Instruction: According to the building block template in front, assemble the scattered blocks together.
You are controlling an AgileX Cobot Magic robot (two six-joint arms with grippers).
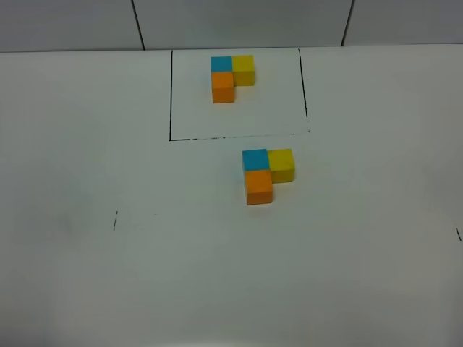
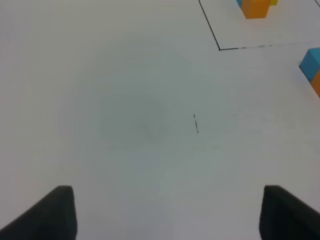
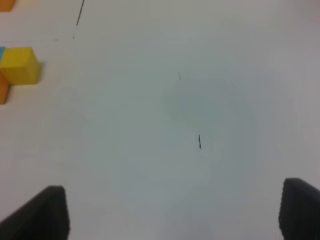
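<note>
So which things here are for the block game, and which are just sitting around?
For the job:
- framed template of blue, yellow and orange cubes
- blue cube
- yellow cube
- orange cube

Just there:
- small black marks on the white table
- nothing else is lying about

The matte white tabletop (image 1: 145,275) carried a thin black-lined rectangular frame (image 1: 171,94), a few short black tick marks, and a grey wall with dark seams behind it. Inside the frame sat a small sky-blue cube (image 1: 221,63), a small yellow cube (image 1: 244,69) and a small orange cube (image 1: 223,86). The unframed trio repeated those colours: a plain sky-blue cube (image 1: 254,159), a plain yellow cube (image 1: 281,164) and a plain orange cube (image 1: 259,186), while both grippers' fingertips (image 2: 55,212) showed plain black.
</note>
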